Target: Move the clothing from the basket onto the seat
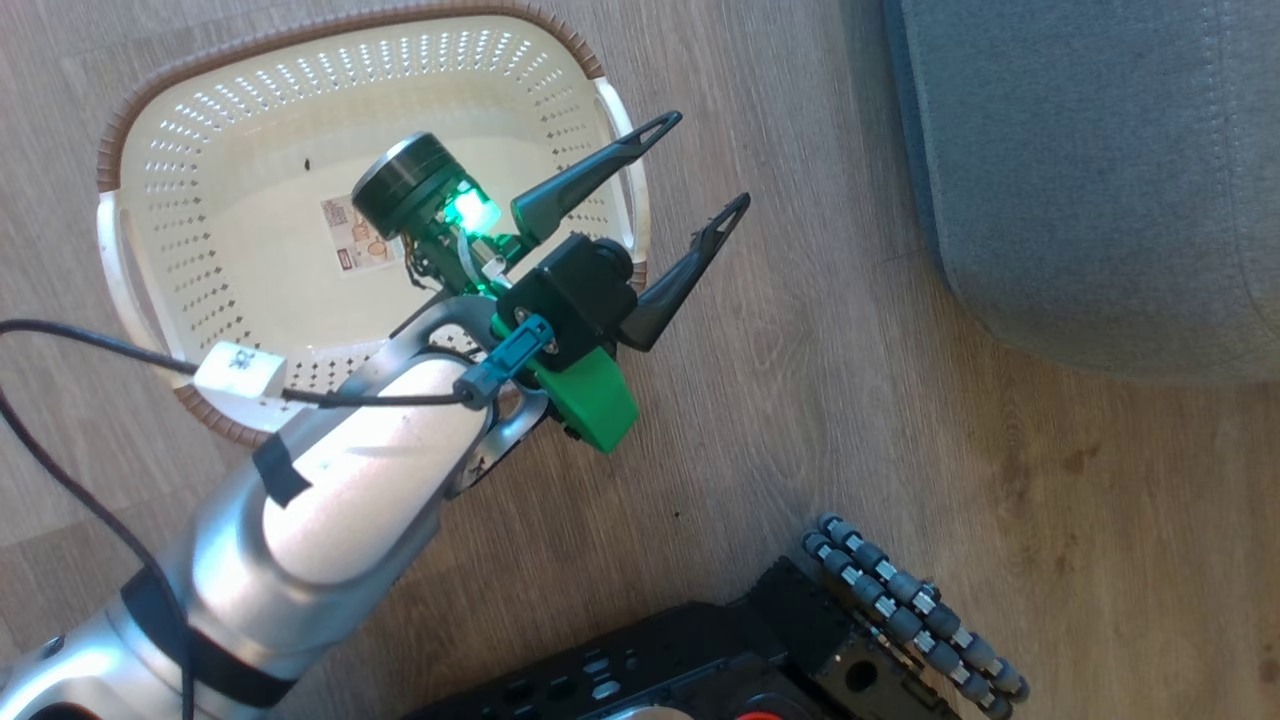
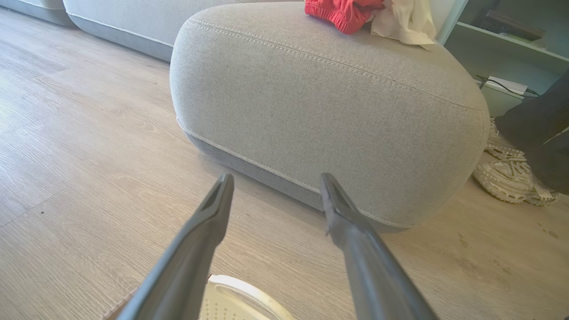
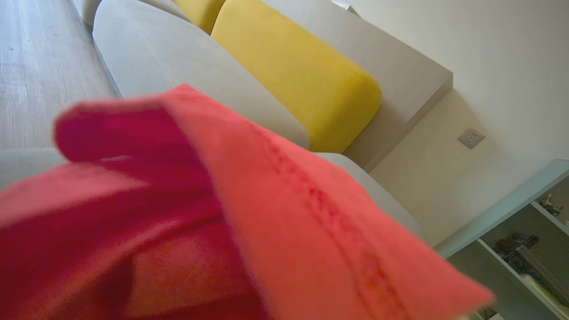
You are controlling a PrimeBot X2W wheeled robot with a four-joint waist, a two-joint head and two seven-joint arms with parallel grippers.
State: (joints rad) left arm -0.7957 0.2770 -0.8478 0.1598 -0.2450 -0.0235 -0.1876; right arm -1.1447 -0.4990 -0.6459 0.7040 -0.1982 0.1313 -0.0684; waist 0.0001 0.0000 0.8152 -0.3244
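The large grey fabric-upholstered seat (image 2: 320, 102), rounded at the corner and edged with pale stitching, was seen standing on the pale wood-grain floor (image 1: 850, 420), well apart from the small oval cream-white perforated plastic basket (image 1: 180, 150) with its brown woven-look rim. Nothing red was seen in the basket; its floor was bare apart from a small label sticker (image 1: 358, 243).

Some of the bright red soft clothing (image 2: 344, 13) was already lying bunched on the far end of the seat's top, touching a crumpled white cloth (image 2: 406, 20). Another red piece (image 3: 266, 213) was spread, blurred and very close, across the lower part of the right wrist view, with a grey sofa and a yellow cushion (image 3: 293, 75) beyond it. Whether the right gripper was clamped on that piece could not be told.

The left gripper (image 1: 710, 158) was held over the basket's near-side rim with its two dark fingers spread apart and nothing between them — pointed towards the seat's side.

The step in hand was judged to be the carrying of a last garment to the seat. The next move would call for the red piece to be brought over the seat's top and let go there, not beside it.
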